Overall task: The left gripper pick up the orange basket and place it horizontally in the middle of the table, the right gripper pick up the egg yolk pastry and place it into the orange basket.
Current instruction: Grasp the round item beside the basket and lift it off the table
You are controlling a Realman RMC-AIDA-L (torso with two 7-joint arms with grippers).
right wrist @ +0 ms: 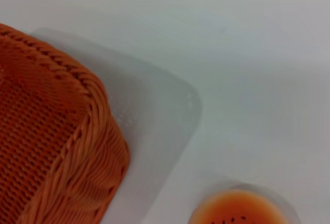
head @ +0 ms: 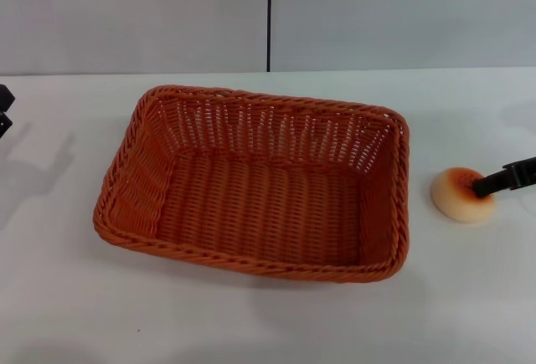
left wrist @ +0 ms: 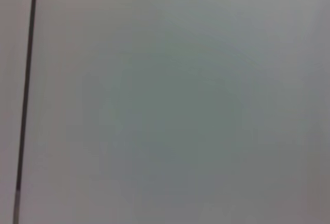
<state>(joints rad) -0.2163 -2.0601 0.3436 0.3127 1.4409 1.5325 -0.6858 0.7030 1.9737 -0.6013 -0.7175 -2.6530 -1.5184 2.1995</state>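
The orange basket [head: 268,99] lies lengthwise and empty in the middle of the white table [head: 251,322]. Its corner [right wrist: 56,147] fills one side of the right wrist view. The egg yolk pastry [head: 456,197] sits on the table to the right of the basket, a short gap away. It shows at the edge of the right wrist view [right wrist: 240,211]. My right gripper [head: 494,184] reaches in from the right edge, and its black tip rests over the pastry's right side. My left gripper [head: 5,109] is only a dark sliver at the far left edge, away from the basket.
A grey wall with a dark vertical seam [head: 269,12] stands behind the table. The left wrist view shows only that wall and a dark seam [left wrist: 26,100]. Bare tabletop lies in front of the basket and on both sides.
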